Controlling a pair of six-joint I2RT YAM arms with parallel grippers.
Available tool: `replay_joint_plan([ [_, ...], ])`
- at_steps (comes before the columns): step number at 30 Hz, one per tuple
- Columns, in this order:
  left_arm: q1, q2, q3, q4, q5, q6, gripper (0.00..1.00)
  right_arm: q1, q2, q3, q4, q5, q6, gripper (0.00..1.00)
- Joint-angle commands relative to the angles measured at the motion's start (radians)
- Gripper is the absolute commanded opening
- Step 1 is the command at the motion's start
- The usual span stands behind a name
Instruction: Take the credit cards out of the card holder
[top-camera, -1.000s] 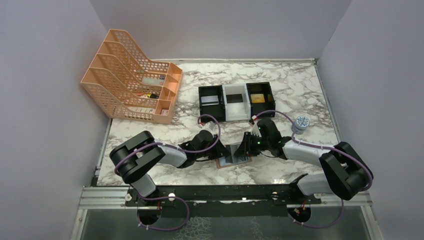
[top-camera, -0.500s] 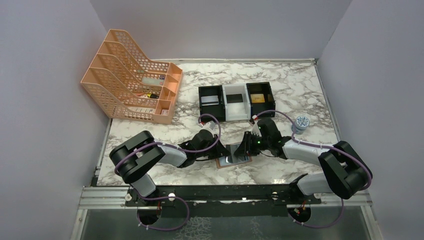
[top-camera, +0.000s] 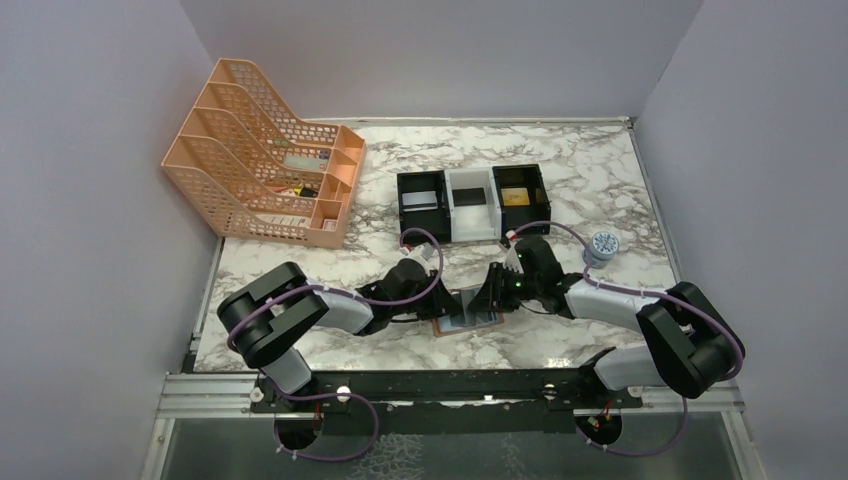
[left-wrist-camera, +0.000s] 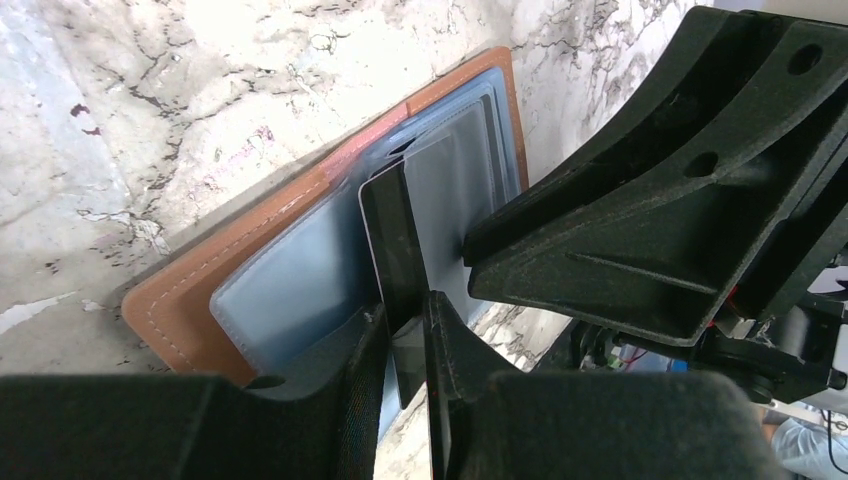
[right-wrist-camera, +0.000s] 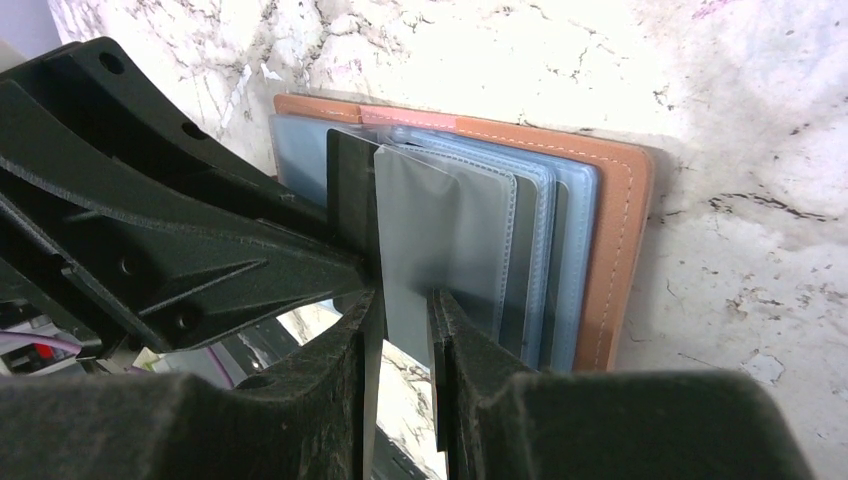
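The tan leather card holder (top-camera: 462, 322) lies open on the marble between both arms, its pale blue lining up (left-wrist-camera: 175, 310) (right-wrist-camera: 615, 220). A dark grey credit card (left-wrist-camera: 395, 240) (right-wrist-camera: 350, 190) stands on edge above the lining. My left gripper (top-camera: 447, 303) (left-wrist-camera: 408, 335) is part open around it, and the card's near corner hangs free past the fingers. My right gripper (top-camera: 487, 297) (right-wrist-camera: 405, 325) faces it from the other side, part open around a grey pocket leaf (right-wrist-camera: 430, 230) of the card holder. Whether that leaf holds a card cannot be told.
A big orange mesh file rack (top-camera: 265, 190) stands at the back left. A row of black, white and black box trays (top-camera: 472, 203) sits behind the arms, with a gold card (top-camera: 515, 196) in the right one. A small round blue-white object (top-camera: 603, 243) lies to the right.
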Motion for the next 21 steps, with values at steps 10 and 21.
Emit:
replay_joint_plan([
  [10,-0.010,-0.020,0.005,0.063,0.055,-0.022,0.13,0.000,0.021,-0.037,0.008,0.074,0.024,0.25],
  [21,0.000,-0.047,-0.040,0.064,0.025,-0.056,0.00,-0.001,0.011,-0.034,-0.011,0.100,0.013,0.25],
])
